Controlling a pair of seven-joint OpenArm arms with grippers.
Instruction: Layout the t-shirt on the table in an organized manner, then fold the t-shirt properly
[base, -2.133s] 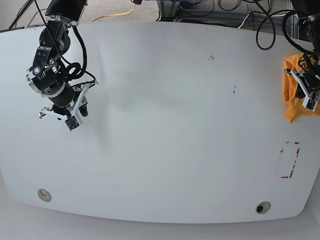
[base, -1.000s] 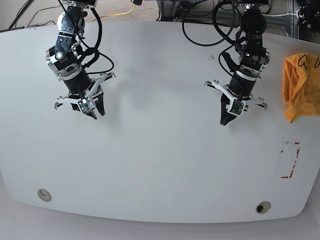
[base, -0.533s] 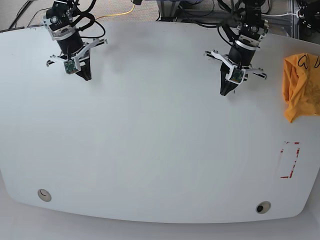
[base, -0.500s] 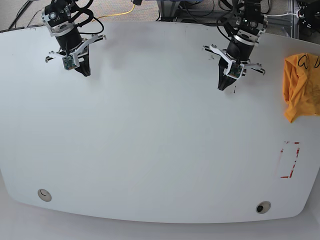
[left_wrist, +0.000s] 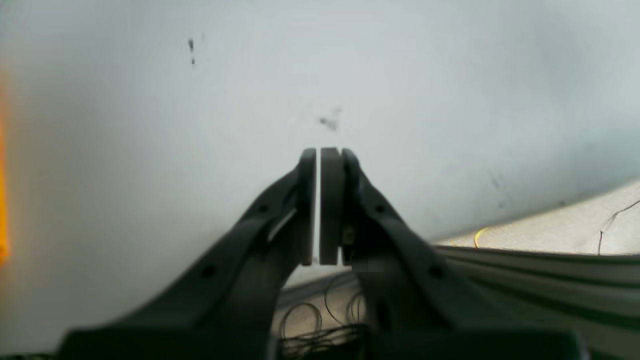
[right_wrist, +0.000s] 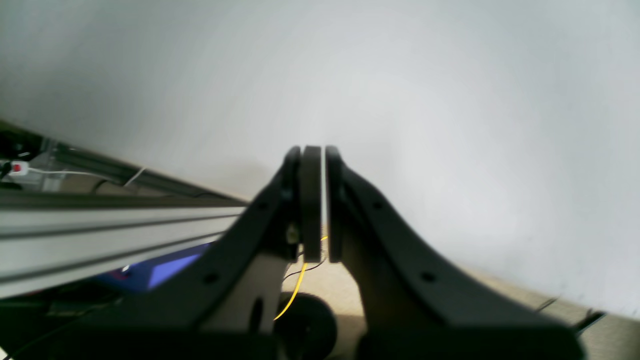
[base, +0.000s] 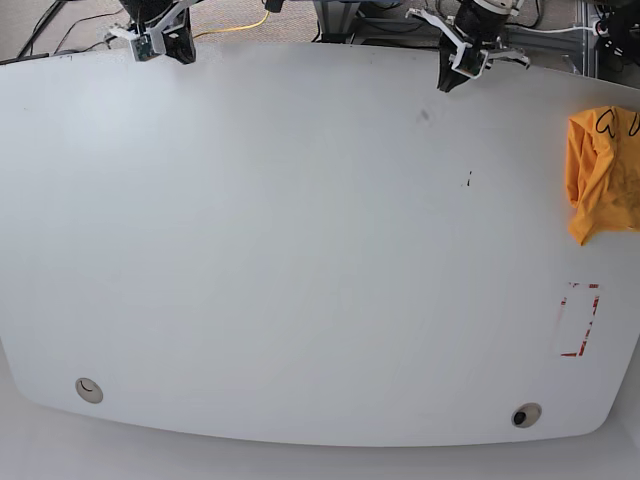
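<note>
The orange-yellow t-shirt (base: 598, 175) lies crumpled at the right edge of the white table (base: 300, 250), a black line drawing showing on its top fold. No gripper touches it. My left gripper (base: 446, 82) is at the table's far edge, well left of the shirt. In its wrist view the left gripper (left_wrist: 320, 152) is shut with nothing between its pads, and the t-shirt (left_wrist: 2, 200) is an orange blur at the left border. My right gripper (base: 186, 55) sits at the far left edge. The right gripper (right_wrist: 314, 150) is shut and empty over the table (right_wrist: 400, 75).
A red-tape rectangle (base: 579, 320) marks the table near the right front. Two round grommets (base: 89, 389) (base: 525, 414) sit by the front edge, and small dark specks (base: 467, 180) lie mid-right. Cables, a yellow cable (base: 240, 25) and an aluminium rail (right_wrist: 100, 220) run beyond the far edge.
Both arms have drawn back from over the table to its far edge. The right gripper has gone from open to shut. The t-shirt has stayed where it was.
</note>
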